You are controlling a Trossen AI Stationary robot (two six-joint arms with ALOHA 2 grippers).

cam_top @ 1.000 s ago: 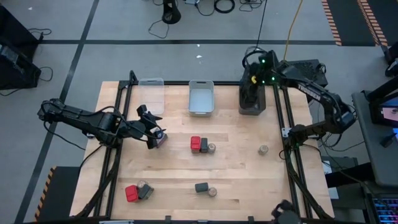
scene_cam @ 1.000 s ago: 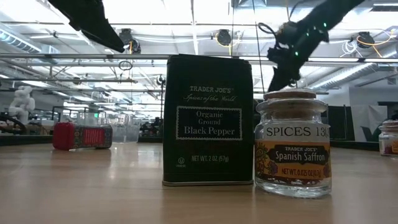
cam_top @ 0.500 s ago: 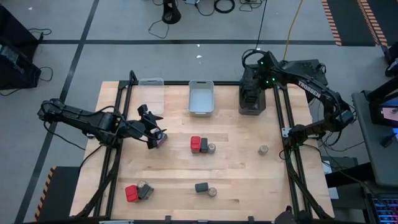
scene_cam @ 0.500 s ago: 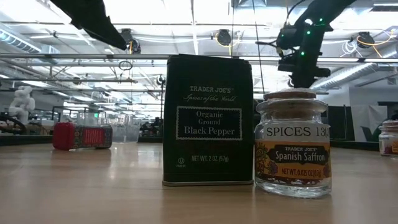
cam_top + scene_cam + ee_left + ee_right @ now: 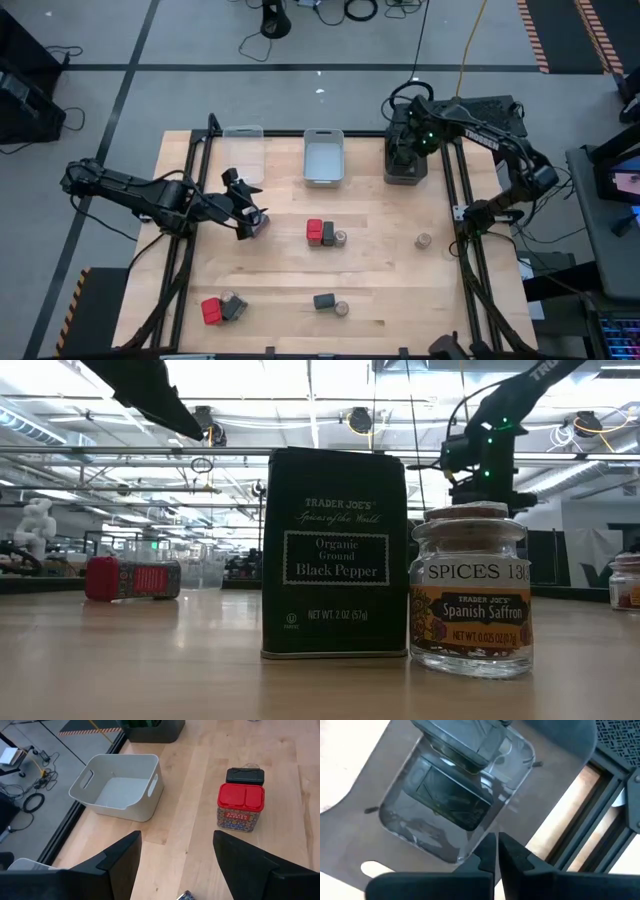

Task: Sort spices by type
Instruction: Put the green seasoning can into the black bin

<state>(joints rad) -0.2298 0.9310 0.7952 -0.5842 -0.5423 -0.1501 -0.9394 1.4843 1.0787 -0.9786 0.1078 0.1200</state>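
Observation:
Spices stand about the table: a red block (image 5: 314, 231), a dark grey block (image 5: 328, 233) and a round jar (image 5: 341, 238) in the middle, a lone jar (image 5: 424, 241), and more near the near edge (image 5: 323, 301) (image 5: 211, 311). My left gripper (image 5: 176, 840) is open, high over the table's left part, above a small reddish container (image 5: 262, 224). My right gripper (image 5: 497, 851) is shut and empty, pointing down over the dark bin (image 5: 405, 160). Dark grey tins (image 5: 452, 795) lie in that bin. My left gripper stands open above the small reddish container (image 5: 262, 224), of which only a sliver shows between its fingers in the wrist view. No finger touches it.
Along the far edge stand a clear bin (image 5: 243, 150), a grey bin (image 5: 323, 157) and the dark bin. In the low view a black pepper tin (image 5: 334, 555) and a saffron jar (image 5: 470, 590) stand close to the camera. Bare wood lies between the groups.
My right arm has come down above the dark bin, swinging from a slant to pointing straight down. My left arm has kept still.

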